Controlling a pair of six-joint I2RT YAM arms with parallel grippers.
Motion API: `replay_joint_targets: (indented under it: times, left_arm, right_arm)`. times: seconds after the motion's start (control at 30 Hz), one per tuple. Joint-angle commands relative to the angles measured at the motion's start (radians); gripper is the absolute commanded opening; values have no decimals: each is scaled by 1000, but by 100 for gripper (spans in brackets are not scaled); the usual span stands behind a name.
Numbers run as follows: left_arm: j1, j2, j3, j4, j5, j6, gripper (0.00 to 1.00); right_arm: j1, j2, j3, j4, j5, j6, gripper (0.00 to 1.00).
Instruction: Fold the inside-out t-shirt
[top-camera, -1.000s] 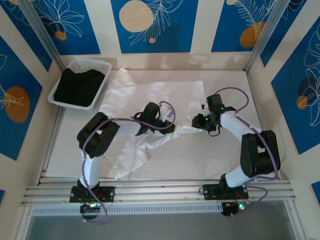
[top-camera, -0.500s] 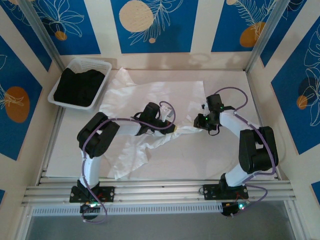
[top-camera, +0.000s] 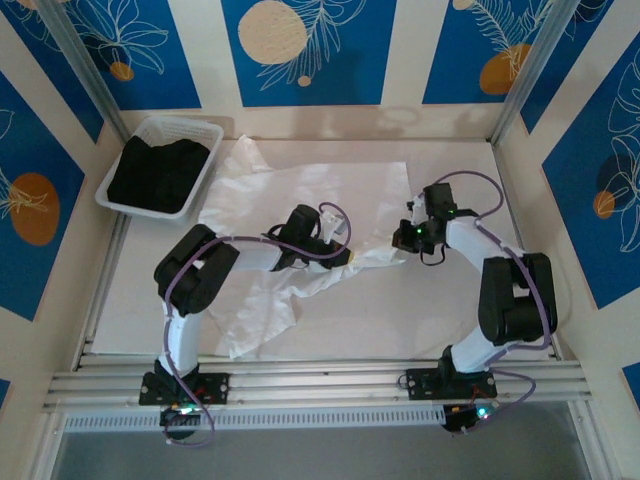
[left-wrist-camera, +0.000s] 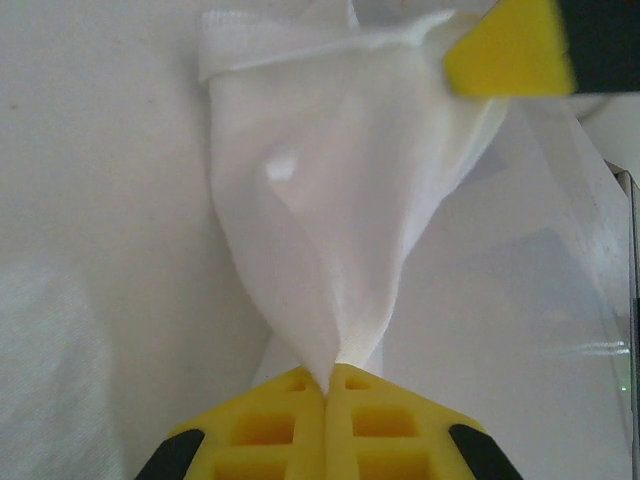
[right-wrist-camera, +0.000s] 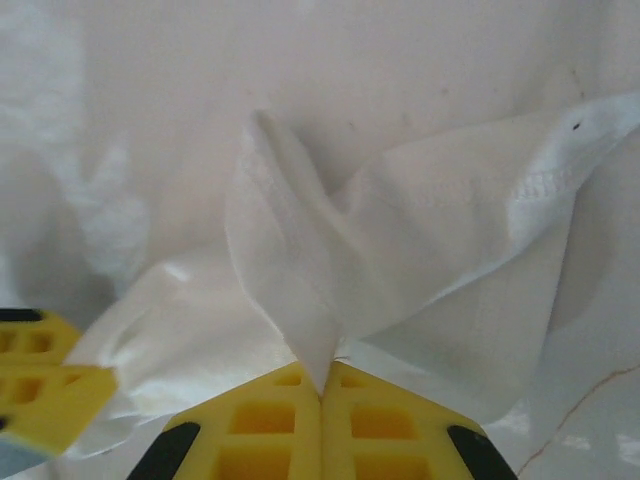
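Right claw (right-wrist-camera: 322, 385) has closed on a fold of the inside-out t-shirt (top-camera: 300, 190), and its wrist has shifted slightly away from the left claw (left-wrist-camera: 328, 378).
Both claws are pressed together, each pinching a peak of white cloth, with bunched fabric between them. The rest of the t-shirt lies rumpled across the surface (top-camera: 440, 310), its far corner beside the white basket (top-camera: 205, 135) holding the black garment (top-camera: 160, 170).

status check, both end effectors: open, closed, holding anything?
left end effector: closed, pinching a fold of the white t-shirt.
right end effector: closed, pinching the t-shirt near a stitched hem.
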Motion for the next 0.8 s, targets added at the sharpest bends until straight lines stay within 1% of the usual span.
replay_joint_targets:
  times: [0.0,0.13,0.2,0.3,0.37,0.47,0.5,0.53,0.57,0.6,0.67,0.7,0.77]
  left_arm:
    - [-15,29,33,-17,31,31,0]
    - [-29,47,71,-30,38,36,0]
    - [-33,56,88,-40,37,36,0]
    - [-33,59,97,-40,37,34,0]
    - [-33,52,93,-36,37,34,0]
    - [-33,32,79,-30,33,32,11]
    - [-33,18,67,-27,31,32,17]
    - [-31,-7,47,-22,20,30,26]
    - [-30,-39,20,-20,0,29,35]
    - [-28,-78,-10,-23,-32,29,41]
    - [-23,-185,-93,-72,-147,21,49]
    - [-19,-241,-131,-113,-217,13,51]
    - [-1,-378,-221,-262,-383,-29,53]
  right_arm:
    - [-57,-117,-34,13,-195,2,0]
    - [-104,-147,-64,43,-345,23,0]
    - [-120,-142,-71,52,-384,28,0]
    - [-137,-135,-76,56,-390,28,0]
    - [-145,-132,-78,46,-355,30,0]
    - [-147,-135,-79,32,-279,33,0]
    - [-147,-137,-79,29,-256,35,0]
    - [-148,-141,-79,27,-229,37,0]
    - [-148,-148,-80,28,-203,41,0]
    - [-147,-154,-82,33,-184,47,0]
    - [-145,-165,-86,59,-167,63,0]
    - [-142,-166,-90,74,-165,70,0]
    - [-133,-162,-91,95,-153,82,0]
